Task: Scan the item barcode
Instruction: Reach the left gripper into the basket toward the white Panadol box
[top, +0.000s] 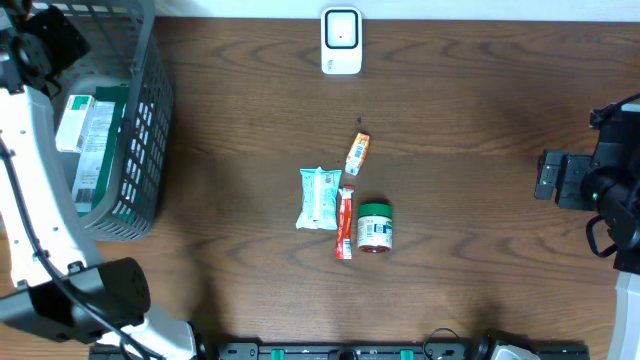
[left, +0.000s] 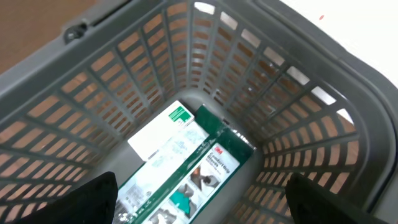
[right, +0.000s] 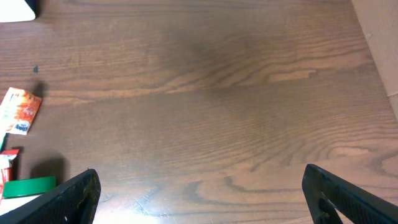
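Observation:
My left gripper (left: 202, 199) hangs open over the grey basket (left: 348, 124) at the table's left, with nothing between its fingers. Below it in the basket lie a white and green box (left: 165, 134) and a green-edged package (left: 208, 174); any barcode on them is too blurred to make out. From overhead the left gripper (top: 42, 45) sits above the basket's far corner. The white scanner (top: 341, 40) stands at the back centre. My right gripper (right: 205, 199) is open above bare wood at the right (top: 552, 176).
Mid-table lie an orange sachet (top: 357, 153), a teal pouch (top: 319, 198), a red stick pack (top: 345, 222) and a green-lidded jar (top: 374, 227). The sachet (right: 18, 111) and the jar's lid (right: 28, 186) show at the left of the right wrist view.

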